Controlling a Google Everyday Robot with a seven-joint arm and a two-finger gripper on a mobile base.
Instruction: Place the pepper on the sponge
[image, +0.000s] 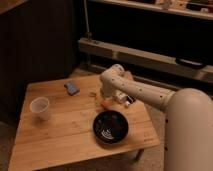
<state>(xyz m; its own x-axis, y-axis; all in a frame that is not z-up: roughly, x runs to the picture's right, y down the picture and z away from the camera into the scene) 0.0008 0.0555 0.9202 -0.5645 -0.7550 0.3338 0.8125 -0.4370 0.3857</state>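
The pepper (105, 104) shows as a small orange-red spot on the wooden table (60, 140), right at the lower end of my gripper (108, 100). My gripper hangs from the white arm that reaches in from the right, just behind the black bowl. Whether it holds the pepper or only hovers over it is unclear. The blue-grey sponge (72, 88) lies flat near the table's back edge, a short way to the left of and behind my gripper, with nothing on it.
A black bowl (110, 126) sits near the table's front right, just in front of the gripper. A clear plastic cup (40, 107) stands at the left. A low shelf with a metal rail runs behind the table.
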